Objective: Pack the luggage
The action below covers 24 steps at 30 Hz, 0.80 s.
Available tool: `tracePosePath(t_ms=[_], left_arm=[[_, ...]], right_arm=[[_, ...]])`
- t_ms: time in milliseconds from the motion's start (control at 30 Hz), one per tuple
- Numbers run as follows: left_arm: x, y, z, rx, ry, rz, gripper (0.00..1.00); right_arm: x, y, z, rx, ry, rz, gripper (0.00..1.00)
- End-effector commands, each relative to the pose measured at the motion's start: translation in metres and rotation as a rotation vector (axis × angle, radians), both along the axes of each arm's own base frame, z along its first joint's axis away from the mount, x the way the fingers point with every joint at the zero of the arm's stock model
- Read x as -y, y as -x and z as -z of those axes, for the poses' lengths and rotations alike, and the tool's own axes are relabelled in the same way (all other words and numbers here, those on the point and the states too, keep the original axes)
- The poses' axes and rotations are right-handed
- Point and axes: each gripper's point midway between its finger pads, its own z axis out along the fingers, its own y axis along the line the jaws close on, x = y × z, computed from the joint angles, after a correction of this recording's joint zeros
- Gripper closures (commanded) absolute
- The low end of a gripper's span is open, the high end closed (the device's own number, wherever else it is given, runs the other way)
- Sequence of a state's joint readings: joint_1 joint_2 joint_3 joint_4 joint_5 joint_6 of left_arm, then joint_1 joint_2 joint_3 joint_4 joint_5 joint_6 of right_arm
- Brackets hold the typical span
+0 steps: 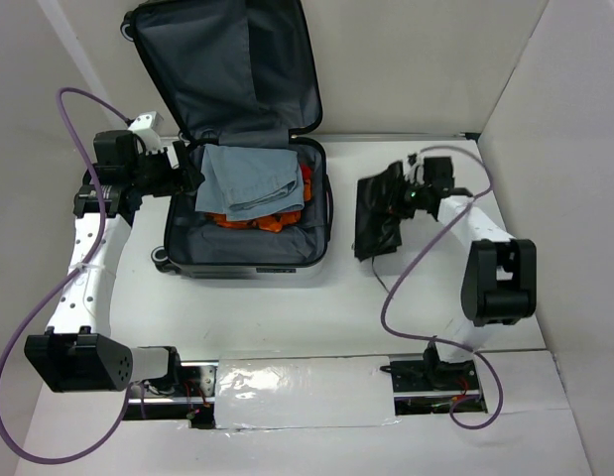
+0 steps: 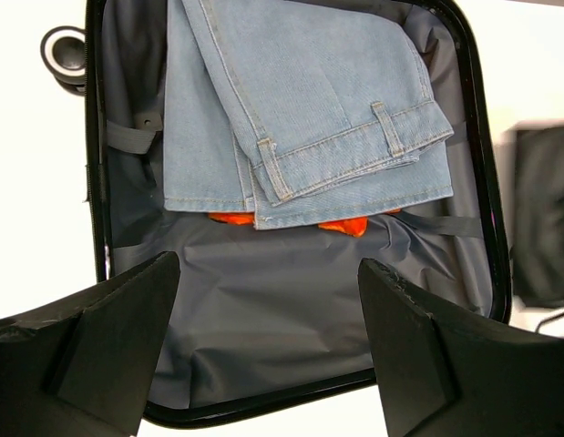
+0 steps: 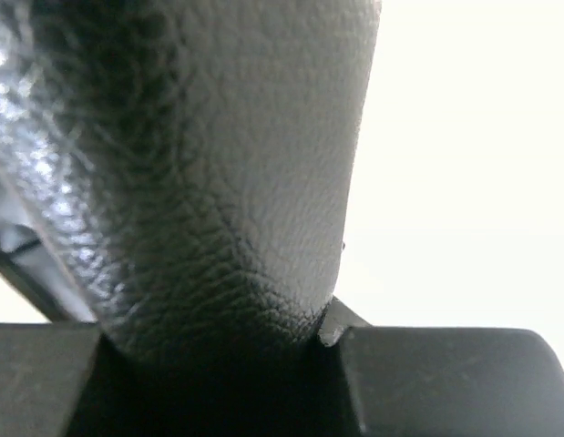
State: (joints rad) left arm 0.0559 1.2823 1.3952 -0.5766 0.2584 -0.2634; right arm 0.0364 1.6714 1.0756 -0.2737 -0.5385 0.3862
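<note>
White table (image 1: 406,297) under plain white walls. At the left, the left gripper (image 2: 268,264) hangs by the left side of the luggage (image 1: 237,260), its fingers spread wide and holding nothing. The case lies open left of centre with its lid tipped up toward the back wall. Folded jeans (image 1: 249,178) are inside, lying on an orange garment (image 1: 277,220), and there is bare lining to spare. To the right, a black leathery item (image 1: 378,213) on the table is not yet packed. The right gripper (image 1: 404,194) seems pinched onto a fold of it, though that close view is murky.
</note>
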Motion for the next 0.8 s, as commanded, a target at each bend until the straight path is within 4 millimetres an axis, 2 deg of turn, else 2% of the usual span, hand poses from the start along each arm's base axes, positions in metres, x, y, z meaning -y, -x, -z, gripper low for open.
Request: tracePosePath(t_ms=[0,67,100,167,200,233,267,300,333,367,400,433,467,500,533,567,600,667,767], left_arm=[[-0.002,0.000,-0.018,0.058,-0.001,-0.017,0.08],[-0.005,0.001,-0.021,0.062,0.008,-0.050,0.08],[-0.009,0.000,-0.019,0.064,0.008,-0.060,0.08],[-0.008,-0.002,-0.024,0.080,0.032,-0.050,0.08],[-0.006,-0.001,-0.025,0.080,0.047,-0.032,0.08],[-0.008,0.000,-0.025,0.079,0.061,-0.036,0.08],[-0.010,-0.002,-0.032,0.099,0.065,-0.034,0.09],[-0.008,-0.001,-0.032,0.096,0.078,-0.030,0.09],[-0.011,-0.001,-0.033,0.097,0.082,-0.035,0.09],[-0.016,0.000,-0.039,0.116,0.088,-0.052,0.09],[-0.017,0.002,-0.035,0.110,0.085,-0.061,0.09],[-0.022,0.004,-0.034,0.108,0.086,-0.087,0.09],[-0.029,0.006,-0.026,0.095,0.077,-0.118,0.09],[-0.029,0.006,-0.026,0.095,0.077,-0.118,0.09],[-0.033,0.009,-0.027,0.099,0.074,-0.147,0.09],[-0.034,0.012,-0.023,0.092,0.081,-0.168,0.09],[-0.041,0.012,-0.023,0.091,0.081,-0.198,0.09],[-0.041,0.017,-0.009,0.052,0.097,-0.219,0.08],[-0.043,0.024,-0.005,0.047,0.107,-0.233,0.08]], right_arm=[[-0.008,-0.010,-0.116,0.290,-0.021,-0.155,1.00],[-0.022,-0.009,-0.141,0.360,-0.047,-0.264,1.00],[-0.030,-0.012,-0.165,0.430,-0.050,-0.324,1.00],[-0.051,-0.010,-0.172,0.479,-0.034,-0.436,1.00],[-0.060,-0.014,-0.193,0.547,-0.027,-0.473,1.00],[-0.069,-0.017,-0.192,0.569,-0.017,-0.524,1.00],[-0.089,-0.015,-0.211,0.623,-0.017,-0.580,1.00],[-0.100,-0.017,-0.219,0.652,0.000,-0.604,1.00],[-0.113,-0.024,-0.213,0.655,0.016,-0.638,1.00],[-0.135,-0.020,-0.218,0.670,0.023,-0.672,1.00],[-0.148,-0.023,-0.240,0.724,0.027,-0.683,1.00],[-0.161,-0.030,-0.230,0.721,0.044,-0.715,0.98],[-0.191,-0.025,-0.244,0.756,0.059,-0.761,0.98],[-0.192,-0.025,-0.244,0.756,0.059,-0.762,0.98],[-0.205,-0.029,-0.229,0.723,0.066,-0.777,0.98],[-0.222,-0.022,-0.229,0.734,0.057,-0.816,0.98],[-0.231,-0.021,-0.232,0.749,0.051,-0.829,0.98],[-0.256,-0.014,-0.230,0.777,0.016,-0.865,0.98],[-0.280,-0.003,-0.235,0.819,-0.013,-0.898,0.98]])
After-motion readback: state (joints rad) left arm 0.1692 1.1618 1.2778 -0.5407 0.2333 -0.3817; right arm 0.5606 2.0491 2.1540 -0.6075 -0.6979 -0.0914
